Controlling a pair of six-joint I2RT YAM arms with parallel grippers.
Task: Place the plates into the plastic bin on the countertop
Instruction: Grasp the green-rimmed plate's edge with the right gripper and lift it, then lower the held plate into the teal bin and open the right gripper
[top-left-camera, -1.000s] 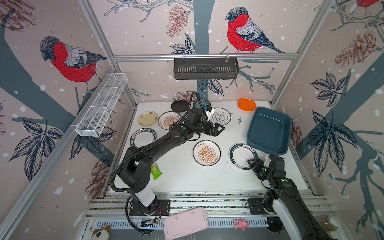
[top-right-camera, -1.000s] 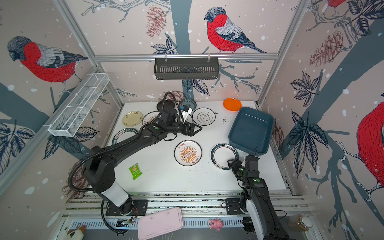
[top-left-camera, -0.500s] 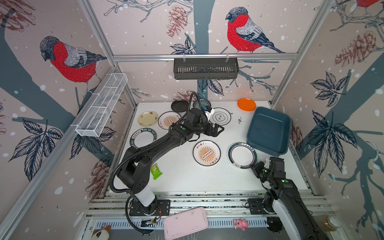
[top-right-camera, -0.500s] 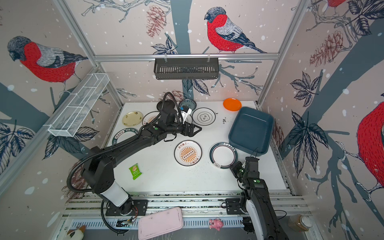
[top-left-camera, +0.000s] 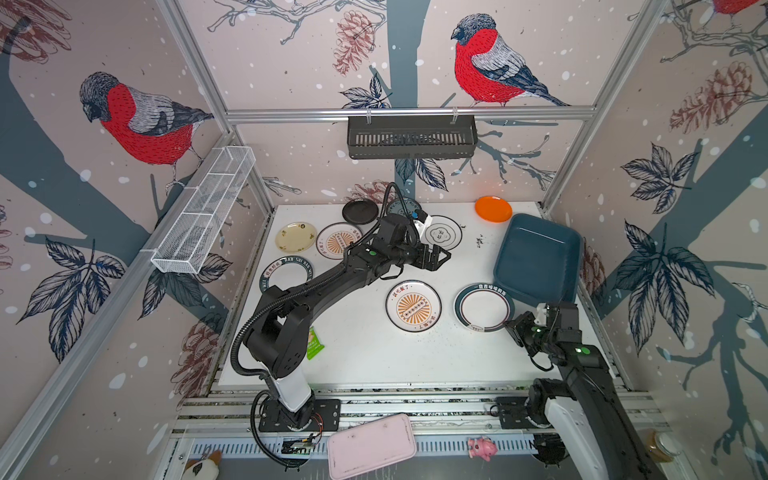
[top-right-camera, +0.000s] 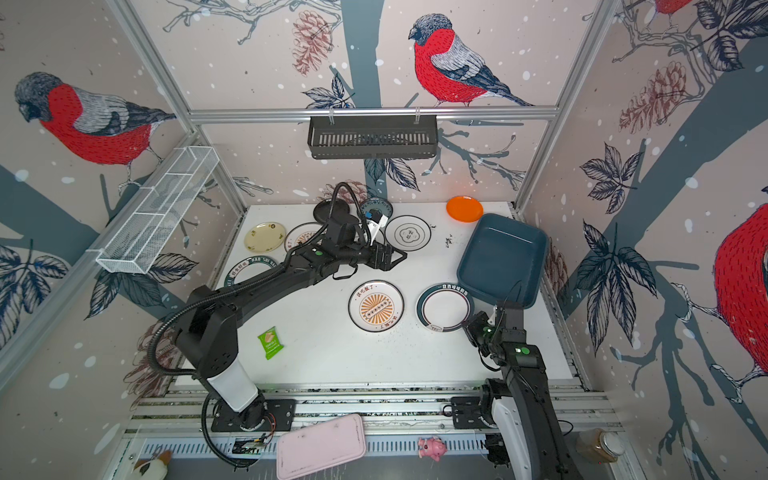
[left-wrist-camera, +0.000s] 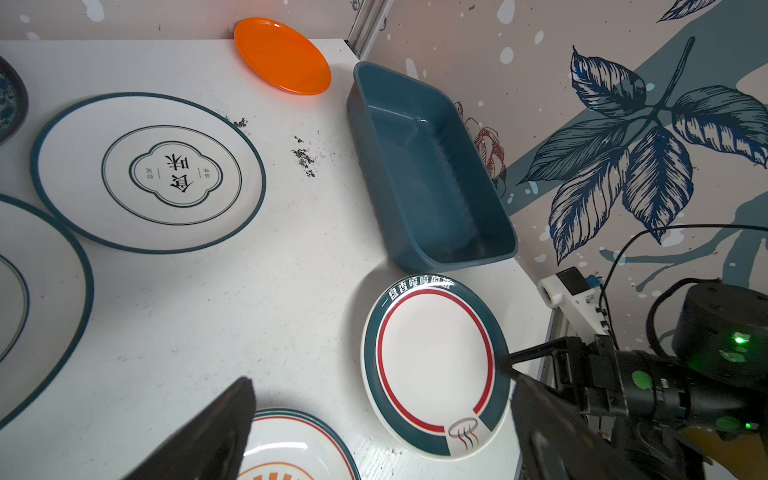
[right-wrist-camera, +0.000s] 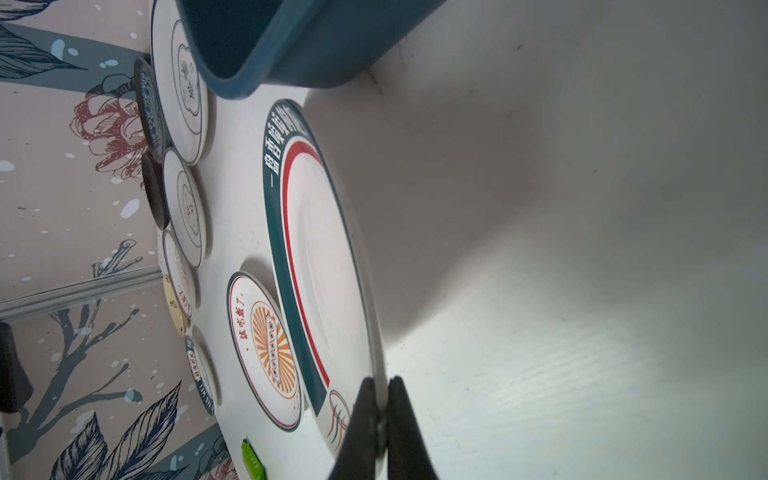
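Shut goes the right gripper (right-wrist-camera: 378, 386)! Half open a second ago, it is now pinched tight on the near rim of the teal-ringed plate (top-left-camera: 484, 307). That plate is up off the counter (top-left-camera: 361, 357), tilted in the grip, right at the near corner of the bin (top-left-camera: 536, 259).

Over on the other side, the left gripper (top-left-camera: 444, 257) hasn't stirred. Its jaws are spread wide with nothing in them, and it hangs above bare counter between the emblem plate (top-left-camera: 442, 235) and the near sunburst plate (top-left-camera: 413, 306).

And the score? Zero in, by my reading. The left wrist view looks straight into the bin and finds only bare blue floor.

Everything else is out on the counter: the orange plate (top-left-camera: 493, 209) at the far edge, the black plate (top-left-camera: 360, 211), the cream plate (top-left-camera: 295, 237), a second sunburst plate (top-left-camera: 334, 241) half under the left arm, and the lettered dark-ringed plate (top-left-camera: 286, 272) on the left.

So this is plate one, caught but not yet delivered. It has a short hop up over the bin wall, and the whole spread is left to clear.
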